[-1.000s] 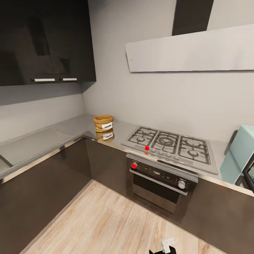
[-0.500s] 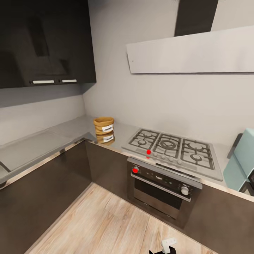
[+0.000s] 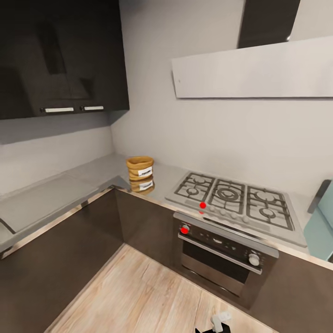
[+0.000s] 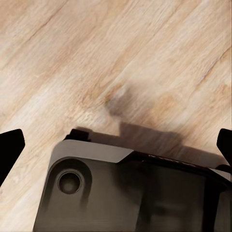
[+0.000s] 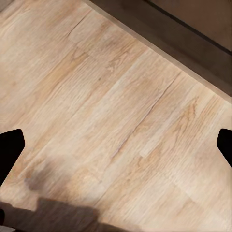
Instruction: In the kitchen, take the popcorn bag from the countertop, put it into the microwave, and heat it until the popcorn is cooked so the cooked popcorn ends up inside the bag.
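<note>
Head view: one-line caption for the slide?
Popcorn bag on the corner countertop, left of the gas hob; microwave at right edge.

Wood floor (image 5: 111, 121), dark plinth (image 5: 164, 38).

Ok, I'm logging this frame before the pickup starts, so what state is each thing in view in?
popcorn bag: upright on the countertop, top open, untouched.
microwave: only an edge at the frame's right; door state cannot be told.
gas hob: no flame, nothing on its grates.
oven: door shut.
upper cabinets: doors shut.
left gripper: open, over the wood floor.
right gripper: open, over the floor.
</note>
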Controlling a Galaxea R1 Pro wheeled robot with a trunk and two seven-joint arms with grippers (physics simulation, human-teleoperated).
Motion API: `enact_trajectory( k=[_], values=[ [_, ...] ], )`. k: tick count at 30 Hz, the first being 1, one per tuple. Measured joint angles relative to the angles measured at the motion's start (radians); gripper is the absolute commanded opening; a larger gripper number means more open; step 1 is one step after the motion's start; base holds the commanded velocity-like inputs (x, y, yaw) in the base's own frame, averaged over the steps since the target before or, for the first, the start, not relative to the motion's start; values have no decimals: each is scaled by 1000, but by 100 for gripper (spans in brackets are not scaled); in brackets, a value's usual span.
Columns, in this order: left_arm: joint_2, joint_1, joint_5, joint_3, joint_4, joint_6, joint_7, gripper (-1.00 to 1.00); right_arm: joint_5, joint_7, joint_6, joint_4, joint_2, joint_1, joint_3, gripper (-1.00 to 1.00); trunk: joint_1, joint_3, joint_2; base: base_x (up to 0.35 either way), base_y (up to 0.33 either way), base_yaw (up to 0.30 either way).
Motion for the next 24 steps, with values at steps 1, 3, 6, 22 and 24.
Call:
enact_trajectory(
  k=[1,3,6,22,24],
  values=[
    [-1,0,0,-1,0,0,0,100,0,0,0,0,0,0,0,100,-4,3,7,57,18,0],
    [1,0,1,1,0,0,0,100,0,0,0,0,0,0,0,100,-12,9,21,179,9,0],
    [3,0,1,1,0,0,0,100,0,0,0,0,1,0,0,100,-23,19,42,311,2,0],
    [5,2,3,3,0,0,0,100,0,1,1,3,-3,1,0,100,-85,69,154,153,74,0],
    [5,2,2,2,0,0,0,100,0,1,1,4,-4,4,1,100,-93,76,168,201,144,0]
  ],
)
